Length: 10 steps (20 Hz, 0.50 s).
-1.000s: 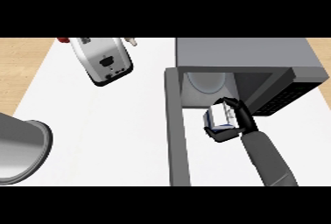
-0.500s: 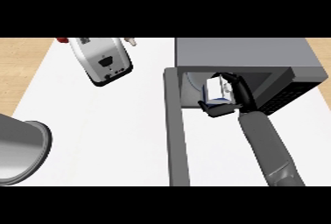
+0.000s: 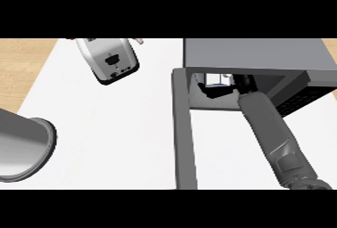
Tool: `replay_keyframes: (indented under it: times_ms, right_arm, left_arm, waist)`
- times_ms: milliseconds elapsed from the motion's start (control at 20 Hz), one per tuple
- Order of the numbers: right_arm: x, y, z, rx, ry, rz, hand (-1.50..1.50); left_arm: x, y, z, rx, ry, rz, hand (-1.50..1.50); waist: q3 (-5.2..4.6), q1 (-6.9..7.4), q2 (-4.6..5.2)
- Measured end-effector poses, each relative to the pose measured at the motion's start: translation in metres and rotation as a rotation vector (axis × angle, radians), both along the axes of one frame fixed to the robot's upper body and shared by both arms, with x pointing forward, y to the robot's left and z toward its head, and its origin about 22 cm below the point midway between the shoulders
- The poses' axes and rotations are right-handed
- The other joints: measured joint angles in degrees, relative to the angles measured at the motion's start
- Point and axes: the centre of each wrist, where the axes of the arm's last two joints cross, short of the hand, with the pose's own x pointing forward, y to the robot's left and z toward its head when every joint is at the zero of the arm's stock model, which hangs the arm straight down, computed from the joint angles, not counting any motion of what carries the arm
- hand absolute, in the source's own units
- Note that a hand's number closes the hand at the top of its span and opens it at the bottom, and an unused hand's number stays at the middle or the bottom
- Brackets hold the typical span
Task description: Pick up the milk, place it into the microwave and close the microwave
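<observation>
The milk [image 3: 216, 80], a white carton with a blue patch, is inside the open microwave [image 3: 253, 53] near the left of its cavity, mostly hidden under the top. My right hand [image 3: 218, 91] is in the cavity with black fingers curled round the carton, and its grey forearm [image 3: 273, 133] slants up from the lower right. The microwave door [image 3: 184, 142] stands open, running down the view from the cavity's left side. My left hand does not show.
A white and grey appliance [image 3: 110, 60] lies tilted at the back of the white counter [image 3: 112, 133]. A large grey round body [image 3: 23, 147] fills the lower left edge. Wooden flooring [image 3: 20, 62] shows beyond the counter's left edge.
My right hand has carried the milk upward and further into the microwave cavity. The arm stretched out after it. The door has not moved.
</observation>
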Motion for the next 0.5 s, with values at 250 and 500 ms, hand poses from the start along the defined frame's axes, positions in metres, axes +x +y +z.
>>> replay_keyframes:
  times_ms: [250,500]
  right_arm:
    - [0.010,-0.002,0.007,-0.049,-0.009,-0.117,1.50]
    - [0.016,-0.008,0.013,-0.024,-0.020,-0.273,-1.50]
  left_arm:
    - [0.007,0.006,-0.005,0.005,0.005,-0.017,-1.50]
    - [0.017,0.009,-0.008,0.003,0.003,-0.041,-1.50]
  waist:
    - [0.05,1.43,0.63]
    - [0.02,2.67,1.41]
